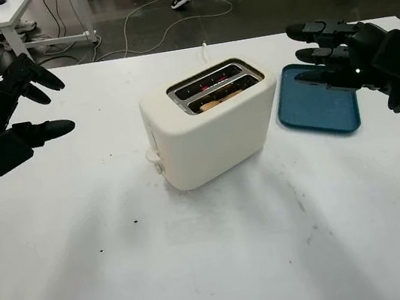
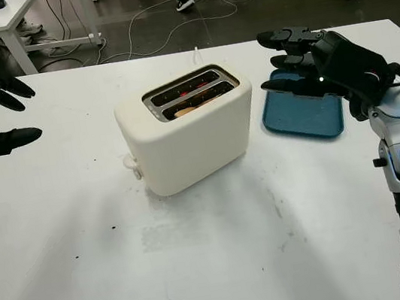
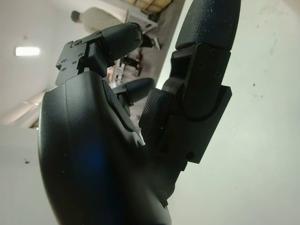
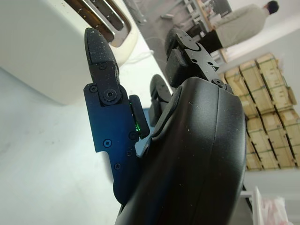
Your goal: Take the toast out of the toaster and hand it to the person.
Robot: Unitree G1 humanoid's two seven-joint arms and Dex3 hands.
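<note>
Left eye view | toast (image 1: 217,102) lengthwise in toaster (image 1: 208,126) near slot

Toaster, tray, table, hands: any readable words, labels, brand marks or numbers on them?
None can be read.
The toaster, the blue tray and the table carry no print.
Left hand and right hand, both open: bare black shells.
</note>
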